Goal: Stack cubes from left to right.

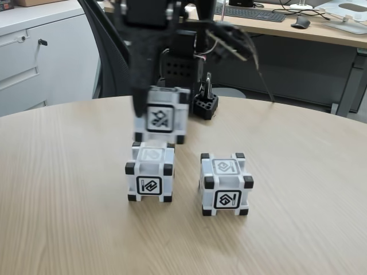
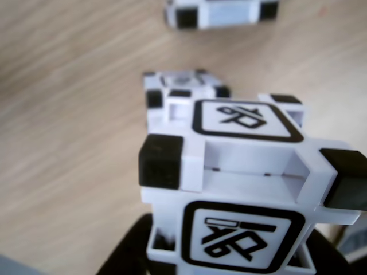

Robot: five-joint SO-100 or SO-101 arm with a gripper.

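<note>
Wrist view: claw (image 2: 229, 260) clamped on held cube (image 2: 241, 189), white with black corner blocks and black-framed glyphs. Just beyond and below it sits the middle cube (image 2: 172, 91) on the wood worktop (image 2: 69, 143); far cube (image 2: 221, 12) is at the top edge.

Office: desk w/ keyboard (image 1: 252, 12), mouse (image 1: 300, 22), swivel chair (image 1: 106, 51), cabinet (image 1: 40, 57).

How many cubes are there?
3. One cube is held in the gripper above the left cube on the table; another stands to its right.
</note>
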